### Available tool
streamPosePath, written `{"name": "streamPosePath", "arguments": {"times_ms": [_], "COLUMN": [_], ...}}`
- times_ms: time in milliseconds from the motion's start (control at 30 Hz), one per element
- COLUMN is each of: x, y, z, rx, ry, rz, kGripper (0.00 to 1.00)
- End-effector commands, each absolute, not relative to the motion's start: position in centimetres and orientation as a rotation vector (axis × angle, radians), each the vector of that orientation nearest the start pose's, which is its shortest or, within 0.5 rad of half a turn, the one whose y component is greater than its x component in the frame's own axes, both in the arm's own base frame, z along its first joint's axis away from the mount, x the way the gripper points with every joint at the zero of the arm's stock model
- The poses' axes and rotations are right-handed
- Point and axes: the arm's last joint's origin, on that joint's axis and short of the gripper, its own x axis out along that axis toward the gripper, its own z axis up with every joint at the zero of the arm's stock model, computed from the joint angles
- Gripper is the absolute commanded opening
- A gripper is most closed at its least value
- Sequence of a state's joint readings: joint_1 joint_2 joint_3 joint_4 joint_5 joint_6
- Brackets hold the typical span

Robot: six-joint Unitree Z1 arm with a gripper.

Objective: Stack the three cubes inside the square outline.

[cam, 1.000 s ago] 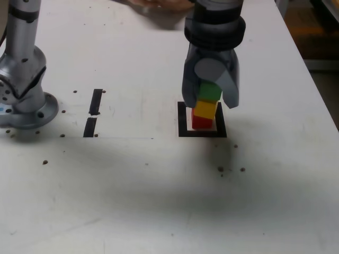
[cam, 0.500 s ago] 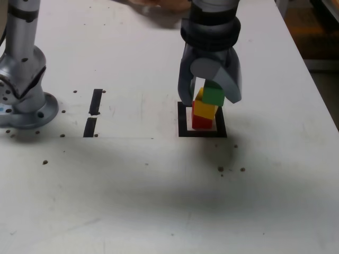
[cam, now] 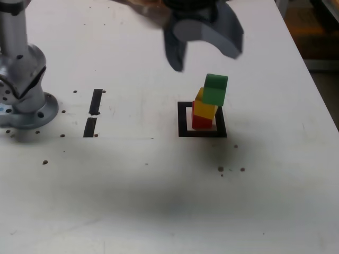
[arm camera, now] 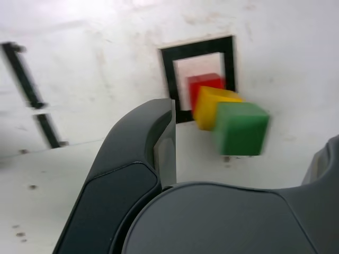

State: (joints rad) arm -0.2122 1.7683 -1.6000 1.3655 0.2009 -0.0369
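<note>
Your jaws hang wide, holding nothing; the green cube [cam: 215,90] overhangs the yellow cube [cam: 205,109] and may topple if nudged.

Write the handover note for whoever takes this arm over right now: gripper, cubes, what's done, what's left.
Gripper: open, empty, raised above the stack, touching nothing.
Small red cube: at the bottom, inside the black tape square outline on the white table.
Small yellow cube: on the red one, turned slightly askew.
Small green cube: on top, offset toward the exterior view's right and overhanging the yellow.
Done: all three cubes are stacked in the outline and released.
Left: judge whether the stack is steady; the green cube's overhang looks risky. Re-seat it if it slips, otherwise retract the arm.
</note>
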Motion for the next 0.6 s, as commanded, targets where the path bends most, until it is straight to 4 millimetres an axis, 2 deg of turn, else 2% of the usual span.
{"name": "streamPosePath", "arguments": {"times_ms": [0, 233, 567], "x": [27.9, 23.8, 19.8], "y": [-5.0, -3.5, -1.6], "z": [35.4, 34.5, 30.1], "rx": [0.293, 0.281, 0.178], "ry": [1.502, 1.577, 1.694], "rz": [0.023, 0.069, 0.080], "kGripper": [1.00, 1.00, 1.00]}}
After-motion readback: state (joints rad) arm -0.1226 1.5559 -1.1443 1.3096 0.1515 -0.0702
